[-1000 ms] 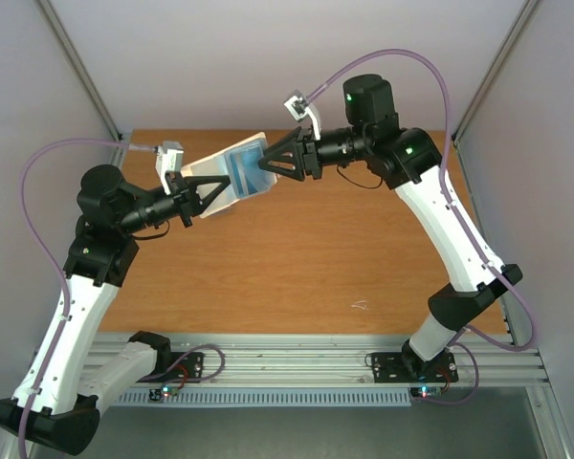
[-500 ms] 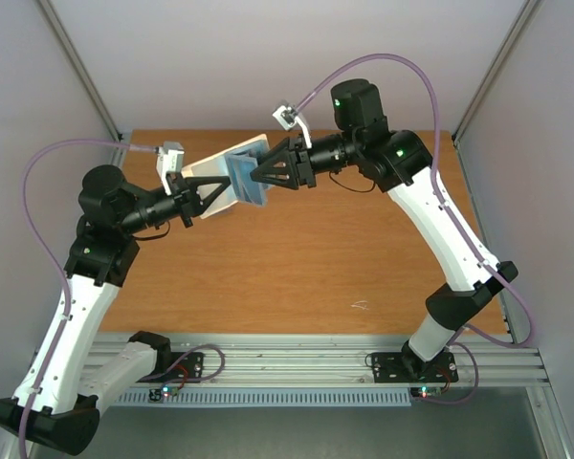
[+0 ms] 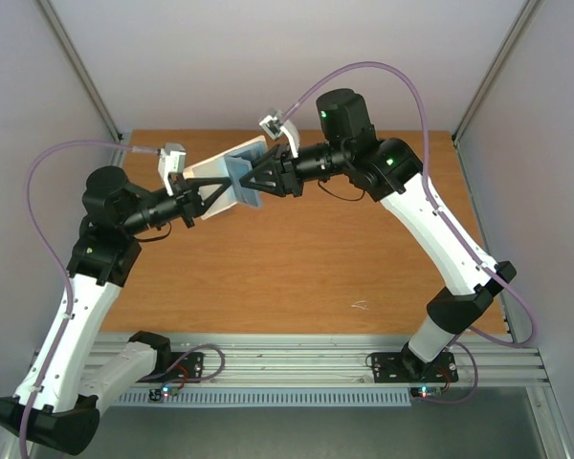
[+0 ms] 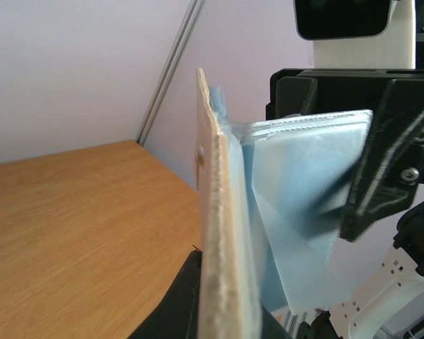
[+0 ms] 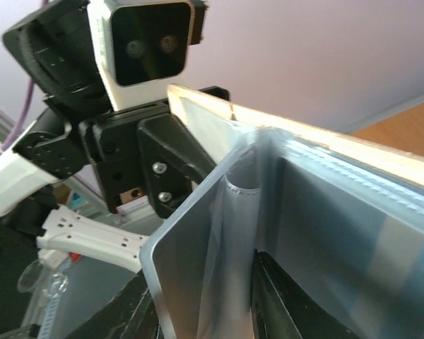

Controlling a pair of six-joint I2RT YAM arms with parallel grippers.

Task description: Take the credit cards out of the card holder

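Left fingers (image 3: 199,194) are clenched on one edge of the card holder (image 3: 220,172), lifting it clear of the wooden surface (image 3: 297,258) and standing it on edge over the far half, left of centre. The pale beige back faces away from the right arm and the open pockets face towards it. That pose appears deliberate: one arm acts as a vice so the other can work at the pockets without the holder sliding or folding shut.

From the opposite side the right fingers (image 3: 263,177) reach into the opened holder and straddle a blue-tinted inner leaf (image 5: 198,282), one finger on each face of it. They merely bracket the leaf and do not pinch it yet.

None of the credit cards is out. The blue and teal tints behind the clear sleeves may be cards, or only the lining (the plastic blurs everything behind it).

The job looks to be at its opening stage. The next pull likely needs a grip on a card's edge rather than on the sleeve alone, or the whole holder could be dragged against the left arm's hold.
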